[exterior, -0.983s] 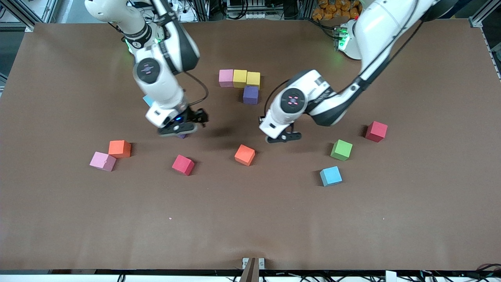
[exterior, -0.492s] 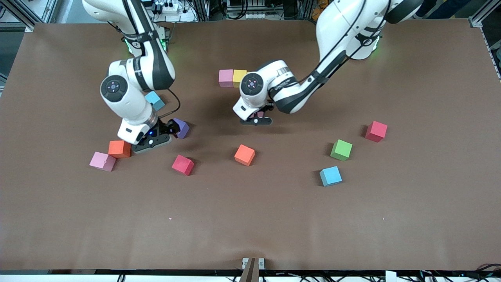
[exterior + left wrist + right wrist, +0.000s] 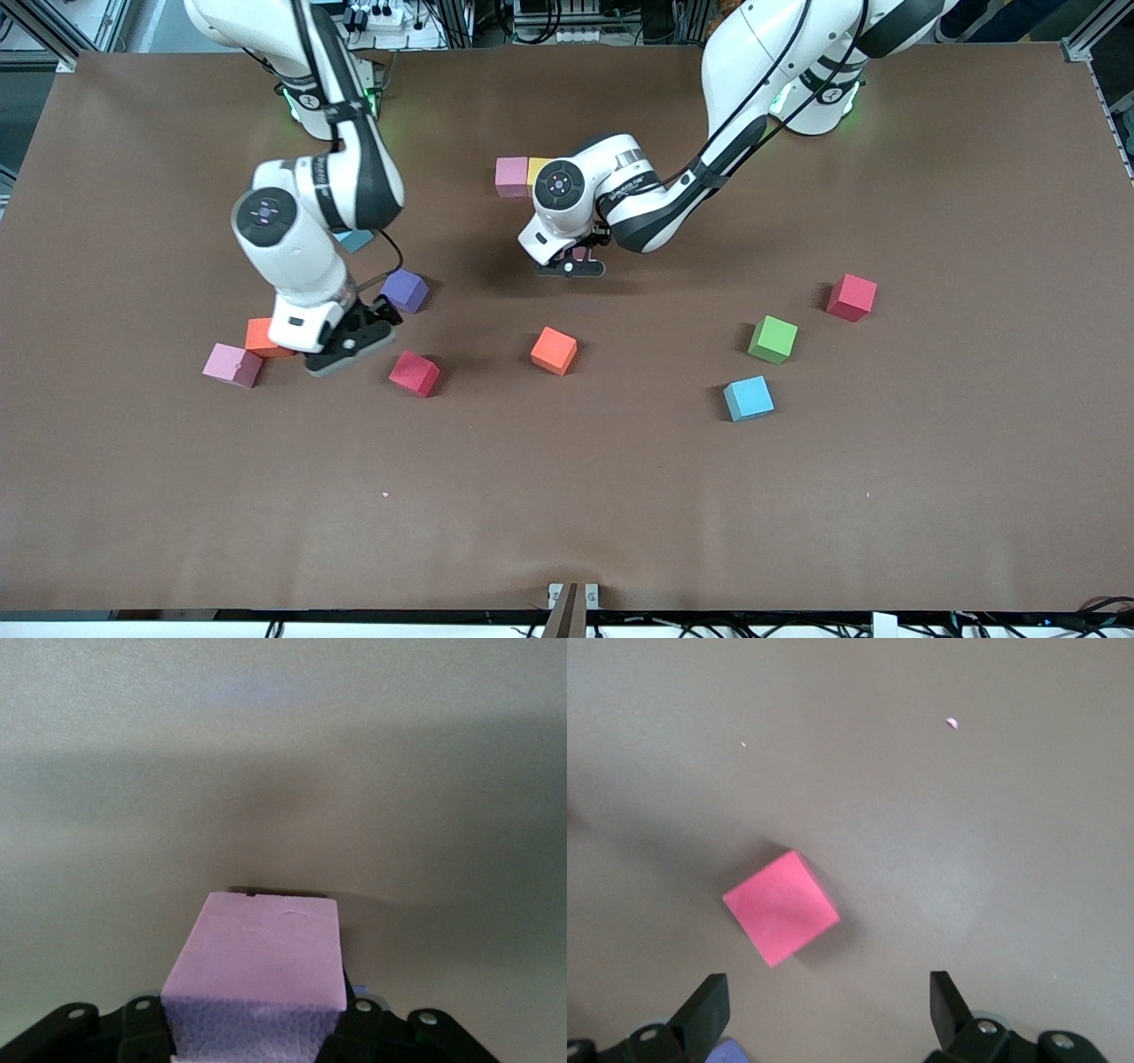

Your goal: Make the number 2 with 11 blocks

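My left gripper (image 3: 574,262) is shut on a pink block (image 3: 252,966) and hangs low over the table, beside the row that starts the number 2. Of that row a pink block (image 3: 512,175) and a yellow block (image 3: 538,167) show; the left arm hides the rest. My right gripper (image 3: 354,341) is open and high over bare table, between an orange block (image 3: 258,336) and a red block (image 3: 415,373). The right wrist view shows that red block (image 3: 781,906) ahead of the open fingers. A purple block (image 3: 406,290) sits beside the right hand.
Loose blocks lie on the brown table (image 3: 567,496): pink (image 3: 232,365), orange (image 3: 554,350), green (image 3: 772,339), cyan (image 3: 749,398), red (image 3: 851,297). Another cyan block (image 3: 357,239) is half hidden under the right arm.
The left gripper has carried the pink block away from the front camera, up to the row. The right gripper, still open, has moved from the purple block toward the orange and red ones.
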